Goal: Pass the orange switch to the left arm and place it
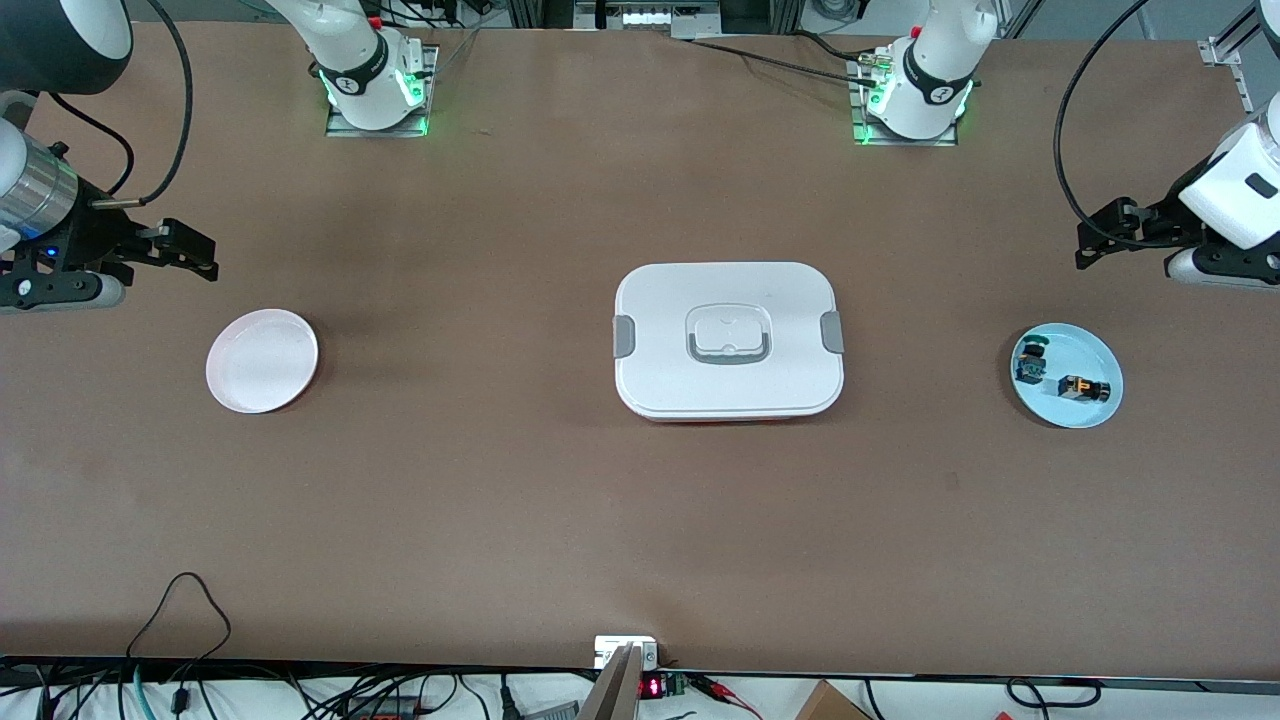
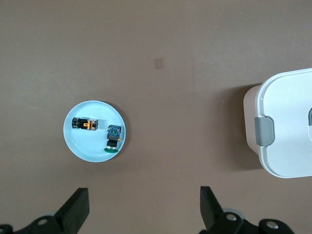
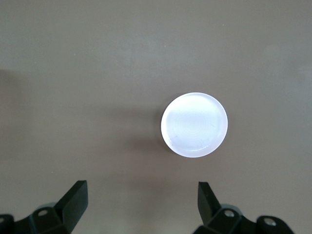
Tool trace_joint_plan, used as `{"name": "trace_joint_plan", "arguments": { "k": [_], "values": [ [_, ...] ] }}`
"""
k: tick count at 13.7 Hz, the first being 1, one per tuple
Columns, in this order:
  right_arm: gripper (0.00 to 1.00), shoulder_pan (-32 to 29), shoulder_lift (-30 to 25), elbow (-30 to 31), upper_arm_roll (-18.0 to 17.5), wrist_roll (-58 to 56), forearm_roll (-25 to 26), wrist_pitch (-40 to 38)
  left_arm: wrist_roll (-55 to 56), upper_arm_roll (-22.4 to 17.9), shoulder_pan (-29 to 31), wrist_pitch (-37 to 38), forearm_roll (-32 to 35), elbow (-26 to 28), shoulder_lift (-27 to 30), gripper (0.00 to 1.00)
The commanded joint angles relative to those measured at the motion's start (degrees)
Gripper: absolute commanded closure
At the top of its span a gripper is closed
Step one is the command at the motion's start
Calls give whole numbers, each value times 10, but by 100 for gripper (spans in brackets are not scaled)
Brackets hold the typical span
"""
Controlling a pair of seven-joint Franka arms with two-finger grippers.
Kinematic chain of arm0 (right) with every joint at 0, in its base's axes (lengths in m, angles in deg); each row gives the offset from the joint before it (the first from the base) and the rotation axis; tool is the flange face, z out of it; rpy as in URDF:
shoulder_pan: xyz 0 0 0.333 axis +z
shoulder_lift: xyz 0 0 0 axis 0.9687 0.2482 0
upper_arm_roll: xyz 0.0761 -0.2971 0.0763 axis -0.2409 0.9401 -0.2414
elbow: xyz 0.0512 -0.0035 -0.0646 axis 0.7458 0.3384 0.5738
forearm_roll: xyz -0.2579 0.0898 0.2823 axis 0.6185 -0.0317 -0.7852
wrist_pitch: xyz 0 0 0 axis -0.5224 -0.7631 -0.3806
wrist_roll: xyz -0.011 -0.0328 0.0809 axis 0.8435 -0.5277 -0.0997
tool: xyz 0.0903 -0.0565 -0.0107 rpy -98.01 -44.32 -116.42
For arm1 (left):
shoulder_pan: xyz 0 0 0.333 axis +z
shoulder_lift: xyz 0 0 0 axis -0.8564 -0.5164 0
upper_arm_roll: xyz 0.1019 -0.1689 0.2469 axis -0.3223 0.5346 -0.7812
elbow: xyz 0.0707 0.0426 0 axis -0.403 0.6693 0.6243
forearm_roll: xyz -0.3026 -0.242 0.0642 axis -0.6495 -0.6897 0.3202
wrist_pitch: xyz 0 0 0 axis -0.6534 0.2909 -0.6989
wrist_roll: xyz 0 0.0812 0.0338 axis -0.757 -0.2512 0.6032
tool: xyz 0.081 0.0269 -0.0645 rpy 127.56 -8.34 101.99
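2 small components lie on a pale blue plate (image 1: pixel 1090 350) toward the left arm's end of the brown tabletop (image 1: pixel 500 480), and 1 of them is the orange switch (image 1: pixel 1084 388). It rests flat on its side on the part of the plate nearer the front camera, its long axis running roughly along the length of the tabletop, from 1 arm's end toward the other. In the left wrist view its rounded metallic end points away from the box (image 1: pixel 728 340), with the orange band showing at mid-body. The blue-green component (image 1: pixel 1030 362) sits just beside it on the same plate, apart from it and closer to the box.

The white lidded box stands at the middle of the tabletop, grey clips at both short sides, well apart from both plates. A white plate (image 1: pixel 262 360) lies toward the right arm's end.

The left gripper (image 1: pixel 1095 240) hangs in the air over bare tabletop near the blue plate, its jaws spread wide and holding nothing. The right gripper (image 1: pixel 190 252) hangs over bare tabletop near the white plate, jaws likewise released and empty.
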Motion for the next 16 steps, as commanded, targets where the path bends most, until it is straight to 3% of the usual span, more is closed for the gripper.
{"name": "trace_joint_plan", "arguments": {
  "k": [1,16],
  "values": [
    [0,5,1,-12,-2,0,-8,-11,-16,1,0,2,-10,-12,-4,0],
    [0,14,-2,-12,-1,24,-9,-12,-15,1,2,9,-11,-13,-11,0]
  ]
}}
